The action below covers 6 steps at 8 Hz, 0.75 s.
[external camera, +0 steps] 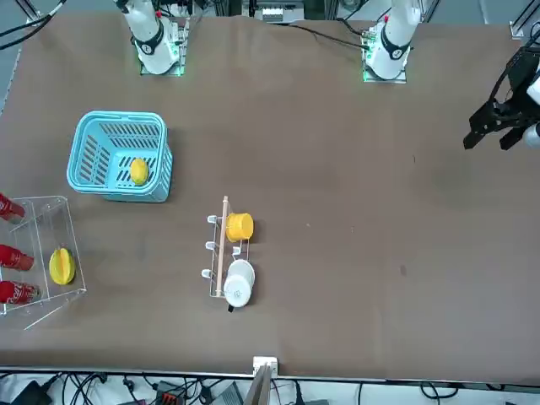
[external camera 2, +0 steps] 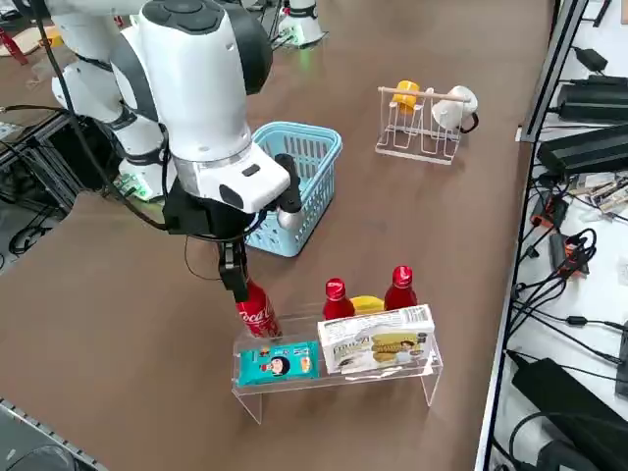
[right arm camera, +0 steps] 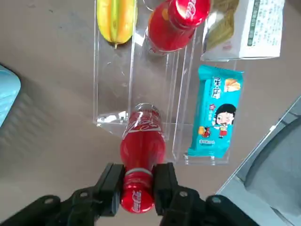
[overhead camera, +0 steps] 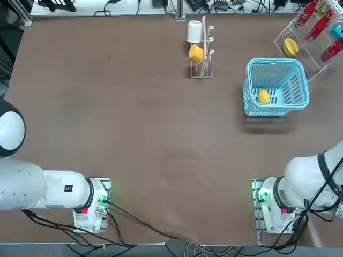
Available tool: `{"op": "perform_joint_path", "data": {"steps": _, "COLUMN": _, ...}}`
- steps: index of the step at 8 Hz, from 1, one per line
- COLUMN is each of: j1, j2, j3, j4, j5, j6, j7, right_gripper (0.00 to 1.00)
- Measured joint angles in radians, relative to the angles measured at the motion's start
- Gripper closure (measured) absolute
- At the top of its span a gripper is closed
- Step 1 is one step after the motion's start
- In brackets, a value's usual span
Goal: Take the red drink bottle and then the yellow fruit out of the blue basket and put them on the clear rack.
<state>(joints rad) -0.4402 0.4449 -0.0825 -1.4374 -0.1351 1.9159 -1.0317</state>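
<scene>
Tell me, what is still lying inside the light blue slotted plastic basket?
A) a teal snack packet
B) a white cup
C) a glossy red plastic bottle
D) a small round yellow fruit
D: only the small round yellow fruit lies in the light blue slotted plastic basket; the right tool grips the glossy red plastic bottle at the clear rack.

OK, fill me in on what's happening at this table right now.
The right arm's claw is shut on the red drink bottle by its neck, holding it at the end of the clear rack, where two other red bottles, a larger yellow fruit and snack packs already sit. The small yellow fruit is still in the blue basket, waiting its turn.
</scene>
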Motion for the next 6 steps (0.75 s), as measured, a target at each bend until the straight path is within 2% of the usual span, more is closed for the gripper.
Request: {"op": "perform_joint_path", "data": {"steps": 6, "j1": -0.003, "j2": 0.023, "j3": 0.000, "j4": 0.000, "j5": 0.000, "j6": 0.007, "j7": 0.000, "right_gripper": 0.62}}
